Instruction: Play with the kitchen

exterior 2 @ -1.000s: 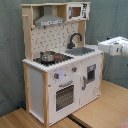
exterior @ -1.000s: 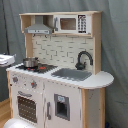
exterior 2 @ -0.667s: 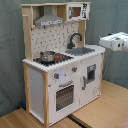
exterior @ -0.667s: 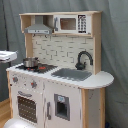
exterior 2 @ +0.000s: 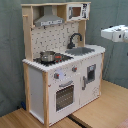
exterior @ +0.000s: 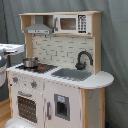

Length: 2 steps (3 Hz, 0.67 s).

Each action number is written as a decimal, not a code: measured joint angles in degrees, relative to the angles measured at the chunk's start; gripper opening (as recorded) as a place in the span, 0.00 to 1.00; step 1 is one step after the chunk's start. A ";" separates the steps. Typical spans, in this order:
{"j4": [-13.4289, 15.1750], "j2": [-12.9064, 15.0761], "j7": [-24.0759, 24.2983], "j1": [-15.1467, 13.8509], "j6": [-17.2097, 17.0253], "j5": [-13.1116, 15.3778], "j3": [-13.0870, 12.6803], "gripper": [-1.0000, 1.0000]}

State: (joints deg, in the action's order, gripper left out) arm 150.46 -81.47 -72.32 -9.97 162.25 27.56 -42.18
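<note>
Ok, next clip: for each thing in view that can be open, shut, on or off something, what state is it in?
Large white and light-wood toy play kitchen: upright on the wooden tables.
Oven door with slatted window: shut.
Cupboard door under the grey sink: shut.
Small metal pot: upright on the stovetop.
Black curved faucet: upright behind the sink, no water visible.
Robot arm: apart from the kitchen, at the frame edge.

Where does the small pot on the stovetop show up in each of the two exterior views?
First exterior view: the pot sits at middle left, on the stovetop, left of the sink.
Second exterior view: the pot sits just left of centre, again left of the sink.
Shared landmark: the black faucet.
</note>
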 joint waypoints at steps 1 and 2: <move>-0.02 1.95 -0.67 -3.17 4.45 0.00 1.31 1.00; -0.08 3.83 -0.67 -6.82 9.24 0.00 1.90 1.00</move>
State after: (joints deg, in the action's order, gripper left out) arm 150.37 -77.65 -72.99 -16.79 171.49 27.55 -40.28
